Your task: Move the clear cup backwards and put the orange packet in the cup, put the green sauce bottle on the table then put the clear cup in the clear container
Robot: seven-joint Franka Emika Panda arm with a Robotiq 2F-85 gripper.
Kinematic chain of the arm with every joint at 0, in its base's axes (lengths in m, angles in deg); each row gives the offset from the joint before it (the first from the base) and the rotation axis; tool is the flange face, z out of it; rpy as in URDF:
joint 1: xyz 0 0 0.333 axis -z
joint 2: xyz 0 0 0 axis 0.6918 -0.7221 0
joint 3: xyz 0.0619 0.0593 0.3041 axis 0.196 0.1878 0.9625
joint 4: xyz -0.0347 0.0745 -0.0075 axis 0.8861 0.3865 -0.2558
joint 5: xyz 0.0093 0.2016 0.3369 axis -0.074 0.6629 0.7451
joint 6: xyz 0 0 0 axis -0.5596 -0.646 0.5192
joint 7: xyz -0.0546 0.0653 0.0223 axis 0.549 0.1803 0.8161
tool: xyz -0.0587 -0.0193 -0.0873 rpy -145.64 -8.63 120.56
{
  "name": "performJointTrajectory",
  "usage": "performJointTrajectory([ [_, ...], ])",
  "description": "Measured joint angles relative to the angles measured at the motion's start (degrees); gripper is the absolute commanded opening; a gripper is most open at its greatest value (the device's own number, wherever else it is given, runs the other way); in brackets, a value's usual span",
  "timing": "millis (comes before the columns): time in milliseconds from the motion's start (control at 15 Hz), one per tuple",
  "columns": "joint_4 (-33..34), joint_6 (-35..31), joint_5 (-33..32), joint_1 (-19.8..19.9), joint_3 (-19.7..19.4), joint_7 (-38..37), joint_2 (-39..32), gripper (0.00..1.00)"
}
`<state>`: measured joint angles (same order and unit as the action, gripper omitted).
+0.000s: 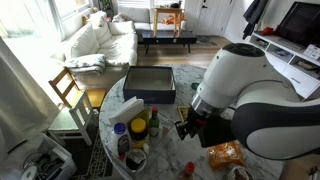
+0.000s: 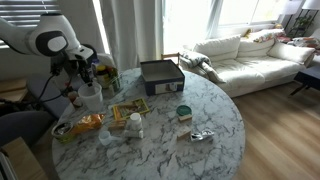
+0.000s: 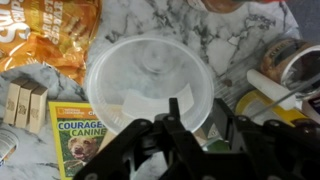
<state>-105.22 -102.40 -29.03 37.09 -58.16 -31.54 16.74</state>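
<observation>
The round marbled surface (image 2: 225, 115) holds a clear cup (image 3: 150, 80), with an orange packet (image 3: 45, 35) just beside it. A booklet (image 3: 80, 135) lies near, and a dark tray (image 2: 160, 75) sits at the edge.

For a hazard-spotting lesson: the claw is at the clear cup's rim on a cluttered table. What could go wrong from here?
1. The claw sits at the near rim of the clear cup; pulling away might snag and tip it.
2. A round jar stands close beside the cup; shifting the cup could knock it.
3. The orange packet looks wide against the cup's mouth, so it may jam or topple the cup.
</observation>
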Motion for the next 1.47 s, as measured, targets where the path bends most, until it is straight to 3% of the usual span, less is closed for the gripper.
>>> performJointTrajectory([
  [267,2.88,2.26,0.0,0.44,-1.48,-0.27,3.15,0.99],
  [533,1.43,7.2,6.79,1.64,-5.15,3.0,8.26,1.0],
  [667,-1.19,9.56,13.72,1.96,-7.55,7.75,11.0,1.0],
  [933,-8.4,15.91,21.57,3.46,-12.23,17.77,16.7,1.0],
  [1133,-12.97,16.3,21.73,5.61,-13.2,19.58,19.21,1.0],
  [1467,-13.59,16.3,21.72,5.98,-13.06,19.46,19.7,1.0],
])
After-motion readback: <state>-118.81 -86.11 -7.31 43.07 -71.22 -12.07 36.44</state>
